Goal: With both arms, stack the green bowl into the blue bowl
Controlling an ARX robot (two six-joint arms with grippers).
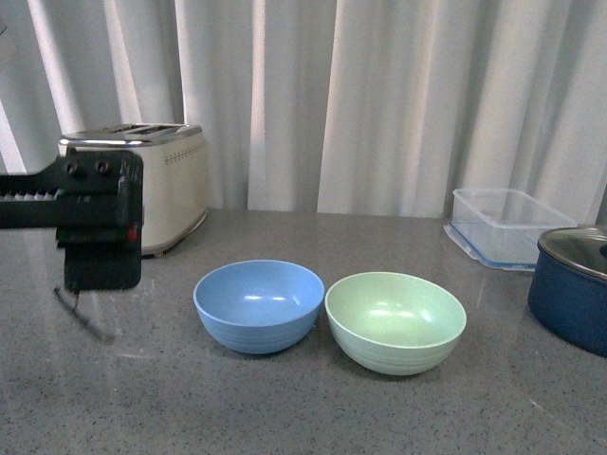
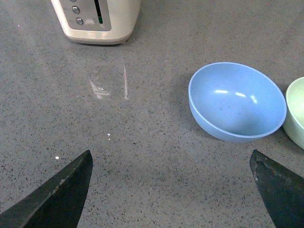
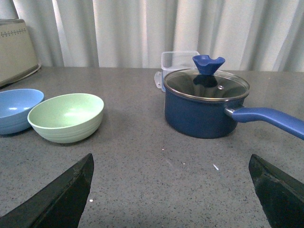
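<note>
The blue bowl (image 1: 259,305) and the green bowl (image 1: 395,320) stand upright and empty, side by side and almost touching, at the middle of the grey counter. The blue one is to the left. My left arm (image 1: 95,223) hovers at the left, in front of the toaster. In the left wrist view my left gripper (image 2: 170,156) is open over bare counter, short of the blue bowl (image 2: 237,100); the green bowl's rim (image 2: 297,111) shows at the edge. My right gripper (image 3: 171,156) is open over bare counter, with the green bowl (image 3: 66,116) and the blue bowl (image 3: 16,109) off to one side. The right arm is out of the front view.
A cream toaster (image 1: 161,180) stands at the back left. A clear rectangular container (image 1: 507,226) sits at the back right. A dark navy lidded pot (image 1: 574,284) stands at the right edge; its long handle (image 3: 270,119) reaches toward my right gripper's side. White curtains hang behind.
</note>
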